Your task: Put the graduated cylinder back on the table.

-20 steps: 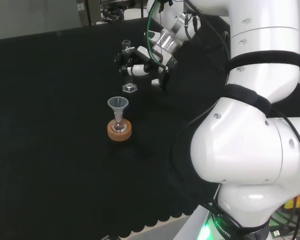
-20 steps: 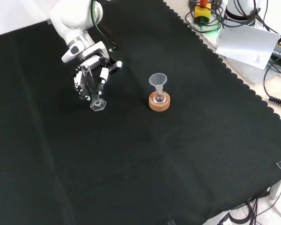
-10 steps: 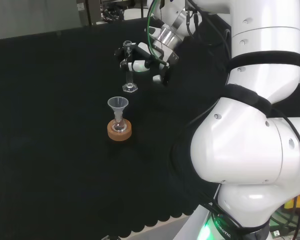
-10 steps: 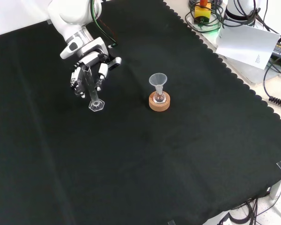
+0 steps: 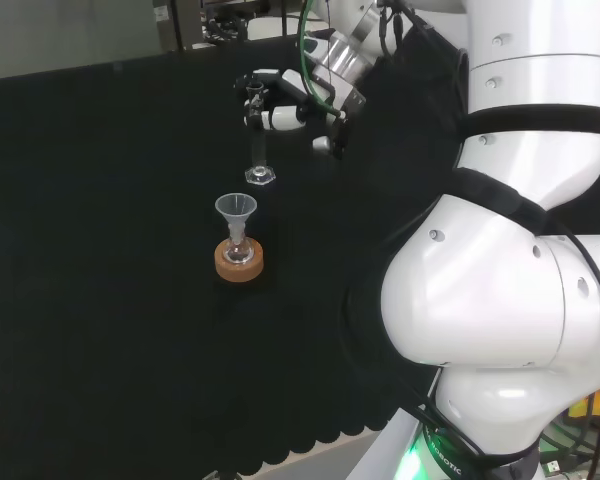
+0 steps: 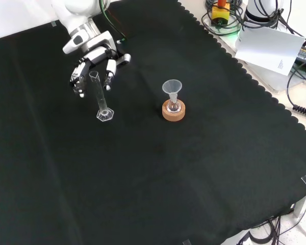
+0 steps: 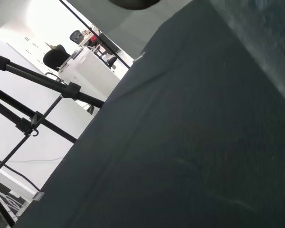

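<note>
— Standing on its hexagonal foot, the graduated cylinder [image 6: 101,97] was upright on the black cloth [image 6: 158,168], wasn't it?

— It was. In the front view it stood to the left of the funnel [image 6: 172,89], well apart from it, with its base flat on the cloth. That reads as a set-down done: the foot carried it and nothing else needed to.

— And the hand [image 6: 92,64]?

— It hung above and behind the cylinder's top. The fingers [image 6: 109,68] were spread and fairly straight, hanging down on either side of the tube's upper end, curled round nothing. I could not tell for certain whether a fingertip touched the glass near the rim; in the head view the hand [image 5: 280,110] sat just beside the cylinder's mouth.

— Why so close, if the grip was off?

— My judgement: a tall, narrow tube on a small foot tips easily, so opening wide and leaving straight upward avoids knocking it.

— The funnel sat where?

— In a small flask [image 5: 239,247] on a cork ring [image 5: 239,262], clear of the hand's path, presumably parked there so that the cylinder had free cloth around it.
</note>
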Controlling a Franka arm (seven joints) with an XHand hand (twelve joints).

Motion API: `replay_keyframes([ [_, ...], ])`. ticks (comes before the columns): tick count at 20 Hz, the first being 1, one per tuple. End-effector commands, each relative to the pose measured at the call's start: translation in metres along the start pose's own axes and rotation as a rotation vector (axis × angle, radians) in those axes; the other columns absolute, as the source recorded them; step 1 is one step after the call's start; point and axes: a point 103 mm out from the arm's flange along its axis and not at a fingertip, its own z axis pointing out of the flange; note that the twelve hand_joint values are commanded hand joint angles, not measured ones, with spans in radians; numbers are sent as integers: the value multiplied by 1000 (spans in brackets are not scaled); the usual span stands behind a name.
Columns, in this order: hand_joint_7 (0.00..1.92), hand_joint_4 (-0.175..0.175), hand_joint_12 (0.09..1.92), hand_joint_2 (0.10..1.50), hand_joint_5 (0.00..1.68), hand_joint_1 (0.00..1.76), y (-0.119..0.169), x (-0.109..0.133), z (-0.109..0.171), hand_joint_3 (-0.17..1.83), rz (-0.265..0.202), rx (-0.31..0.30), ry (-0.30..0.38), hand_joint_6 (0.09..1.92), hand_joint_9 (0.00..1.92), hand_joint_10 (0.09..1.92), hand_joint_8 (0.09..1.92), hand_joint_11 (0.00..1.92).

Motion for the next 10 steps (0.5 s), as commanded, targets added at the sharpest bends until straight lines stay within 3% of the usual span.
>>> replay_keyframes([
  [1,207,-70,1360,965,347,869,-16,25,-41,-175,15,-9,-110,245,639,87,661,243],
  [10,139,-73,1388,958,343,855,-45,96,-94,-175,7,-78,-282,165,562,87,667,129],
])
